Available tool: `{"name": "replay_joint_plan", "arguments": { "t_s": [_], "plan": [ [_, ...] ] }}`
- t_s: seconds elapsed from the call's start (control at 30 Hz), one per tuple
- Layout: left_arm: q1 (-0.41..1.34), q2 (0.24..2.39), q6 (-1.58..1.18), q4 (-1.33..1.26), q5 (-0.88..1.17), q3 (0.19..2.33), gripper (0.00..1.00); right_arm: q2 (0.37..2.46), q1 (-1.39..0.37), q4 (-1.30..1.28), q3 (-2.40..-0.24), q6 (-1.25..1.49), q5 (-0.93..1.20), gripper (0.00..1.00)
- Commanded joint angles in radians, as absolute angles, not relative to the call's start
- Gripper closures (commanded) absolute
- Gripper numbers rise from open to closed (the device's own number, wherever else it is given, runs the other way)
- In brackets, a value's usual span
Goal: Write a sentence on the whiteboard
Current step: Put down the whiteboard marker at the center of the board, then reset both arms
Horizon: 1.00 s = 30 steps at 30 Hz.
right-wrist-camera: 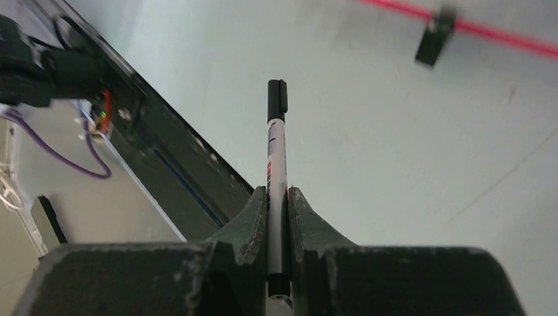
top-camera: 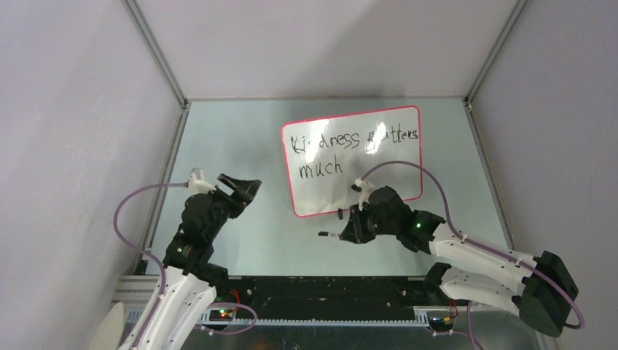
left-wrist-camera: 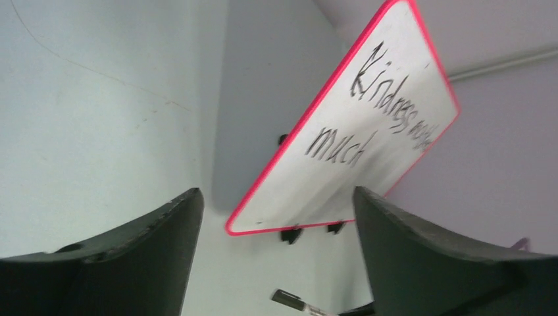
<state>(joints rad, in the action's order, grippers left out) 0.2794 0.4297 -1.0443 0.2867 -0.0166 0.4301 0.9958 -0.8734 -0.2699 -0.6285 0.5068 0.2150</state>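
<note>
The whiteboard [top-camera: 372,175], white with a red-pink rim, lies on the table at centre right. The sentence [top-camera: 342,146] reads "Kindness matters much" in two black lines; it also shows in the left wrist view [left-wrist-camera: 388,105]. My right gripper [top-camera: 348,227] is shut on a black-capped marker [top-camera: 329,235], just in front of the board's near edge; the marker [right-wrist-camera: 277,158] points away between the fingers. My left gripper [top-camera: 244,188] is open and empty, left of the board, facing the whiteboard [left-wrist-camera: 303,191].
Two black clip feet [left-wrist-camera: 293,234] sit under the board's near edge; one foot [right-wrist-camera: 434,36] shows in the right wrist view. The marker tip [left-wrist-camera: 289,301] shows low in the left wrist view. Grey walls enclose the table. A black rail [top-camera: 306,288] runs along the near edge.
</note>
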Motion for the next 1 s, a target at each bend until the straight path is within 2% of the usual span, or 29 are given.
{"name": "replay_joint_plan", "arguments": {
  "t_s": [0.0,0.1,0.13,0.2,0.23,0.27,0.3,0.33,0.4,0.57,0.77,0.9,0.97],
  "plan": [
    [0.272,0.455,-0.807,0.264,0.019,0.453,0.06,0.985,-0.869,-0.296,-0.567,0.571,0.234,1.00],
    [0.273,0.455,-0.779,0.263,0.011,0.444,0.01,0.995,-0.855,-0.288,-0.540,0.578,0.182,0.99],
    [0.272,0.453,-0.774,0.259,0.011,0.441,0.01,1.002,-0.843,-0.286,-0.537,0.575,0.178,0.95],
    [0.272,0.442,-0.765,0.257,0.007,0.438,0.01,1.005,-0.828,-0.285,-0.536,0.572,0.160,0.76],
    [0.272,0.438,-0.763,0.258,0.005,0.435,0.01,1.003,-0.823,-0.287,-0.535,0.573,0.151,0.52],
    [0.272,0.435,-0.761,0.262,-0.025,0.435,0.01,0.996,-0.810,-0.292,-0.536,0.574,0.138,0.34],
    [0.272,0.434,-0.758,0.272,-0.036,0.436,0.01,0.991,-0.803,-0.305,-0.537,0.574,0.131,0.09],
    [0.272,0.435,-0.757,0.276,-0.056,0.437,0.01,0.976,-0.787,-0.319,-0.544,0.579,0.104,0.05],
    [0.273,0.431,-0.731,0.265,-0.053,0.435,0.01,0.934,-0.765,-0.364,-0.555,0.582,0.050,0.01],
    [0.273,0.354,-0.686,0.167,-0.068,0.364,0.01,0.705,-0.701,-0.489,-0.567,0.592,-0.152,0.01],
    [0.275,0.316,-0.611,0.172,-0.319,0.321,0.01,0.439,-0.611,-0.596,-0.571,0.611,-0.588,0.01],
    [0.275,0.350,-0.563,0.120,-0.427,0.298,0.00,0.448,-0.518,-0.666,-0.622,0.661,-0.826,0.01],
    [0.275,0.373,-0.527,0.086,-0.473,0.294,0.01,0.496,-0.410,-0.674,-0.647,0.670,-0.861,0.01]
  ]
}}
